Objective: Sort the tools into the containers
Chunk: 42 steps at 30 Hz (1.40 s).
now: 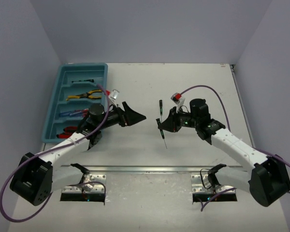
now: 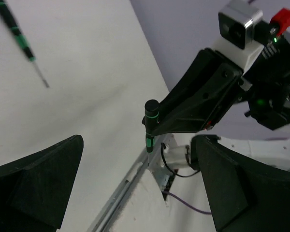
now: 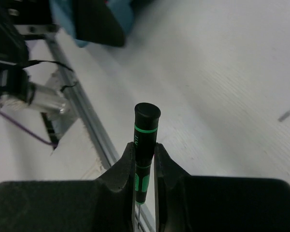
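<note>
The teal tray (image 1: 53, 123) lies at the far left. Its compartments hold a green-and-black screwdriver (image 1: 82, 80), yellow pliers (image 1: 89, 95), blue screwdrivers (image 1: 71, 113) and red-handled tools (image 1: 69, 129). My right gripper (image 1: 160, 126) is shut on a thin green-and-black screwdriver (image 3: 145, 137), held above the table centre; the held screwdriver also shows in the left wrist view (image 2: 151, 121). A second such screwdriver (image 1: 160, 108) lies on the table just beyond it and shows in the left wrist view (image 2: 17, 34). My left gripper (image 1: 135, 116) is open and empty, facing the right gripper a short way off.
A metal rail (image 1: 150, 168) runs across the table near the arm bases, with mounting plates (image 1: 84, 188) at each base. Purple cables (image 1: 203, 88) loop from both wrists. Walls close in the far side and both sides.
</note>
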### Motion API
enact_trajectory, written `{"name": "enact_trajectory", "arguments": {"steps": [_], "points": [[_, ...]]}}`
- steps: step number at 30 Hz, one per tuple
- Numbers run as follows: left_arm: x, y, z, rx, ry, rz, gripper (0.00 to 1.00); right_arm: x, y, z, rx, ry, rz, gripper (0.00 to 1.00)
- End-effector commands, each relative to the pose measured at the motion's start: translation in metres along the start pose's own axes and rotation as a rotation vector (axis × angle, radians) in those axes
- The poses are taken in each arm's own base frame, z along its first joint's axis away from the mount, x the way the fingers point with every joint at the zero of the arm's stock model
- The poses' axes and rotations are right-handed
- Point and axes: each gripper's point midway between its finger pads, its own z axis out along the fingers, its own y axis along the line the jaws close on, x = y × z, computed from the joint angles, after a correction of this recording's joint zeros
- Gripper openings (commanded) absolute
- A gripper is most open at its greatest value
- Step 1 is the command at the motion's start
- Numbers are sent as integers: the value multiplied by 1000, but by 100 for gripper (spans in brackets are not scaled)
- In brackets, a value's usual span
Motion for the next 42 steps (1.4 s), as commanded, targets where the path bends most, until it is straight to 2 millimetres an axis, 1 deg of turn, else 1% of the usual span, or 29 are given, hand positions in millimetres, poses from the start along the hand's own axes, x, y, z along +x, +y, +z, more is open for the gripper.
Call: {"name": "enact_trajectory", "arguments": {"steps": [1, 3, 5, 7, 8, 9, 10, 11, 12, 17, 20, 25, 26, 28, 30, 34, 36, 38, 39, 42], "points": [[9, -96, 9, 372, -43, 203, 100, -14, 70, -19, -389, -72, -202, 0], [14, -105, 15, 378, -58, 218, 97, -16, 78, -23, -424, -76, -194, 0], [14, -109, 17, 385, -78, 217, 94, -19, 81, -24, -434, -78, -187, 0], [13, -113, 17, 397, -99, 215, 88, -21, 83, -26, -442, -77, -184, 0], [14, -113, 18, 394, -101, 212, 85, -22, 84, -26, -441, -78, -185, 0], [13, -114, 18, 393, -109, 208, 78, -22, 83, -26, -436, -80, -184, 0], [13, -113, 19, 390, -109, 204, 78, -23, 83, -26, -436, -80, -183, 0], [14, -112, 20, 388, -107, 200, 68, -23, 83, -25, -434, -81, -184, 0], [15, -110, 21, 385, -103, 195, 61, -24, 83, -25, -434, -83, -185, 0], [24, -105, 26, 377, -65, 174, 47, -29, 83, -25, -426, -99, -187, 0], [27, -105, 28, 380, -50, 168, 44, -33, 82, -23, -414, -106, -185, 0], [31, -101, 31, 364, -34, 164, 50, -38, 85, -25, -420, -117, -197, 0], [32, -99, 31, 359, -32, 164, 48, -38, 85, -26, -423, -119, -201, 0], [33, -99, 31, 357, -26, 164, 40, -39, 85, -26, -420, -123, -204, 0], [33, -100, 32, 361, -24, 162, 26, -40, 85, -25, -416, -124, -204, 0], [34, -104, 32, 372, -17, 164, 20, -42, 83, -23, -409, -126, -196, 0], [36, -106, 32, 377, -13, 166, 12, -44, 83, -23, -406, -129, -194, 0], [37, -106, 32, 378, -11, 167, 2, -46, 82, -22, -402, -133, -192, 0], [37, -105, 33, 377, -9, 166, 1, -47, 82, -22, -400, -136, -192, 0], [39, -104, 33, 374, -5, 164, 0, -49, 82, -22, -391, -143, -190, 0]]}}
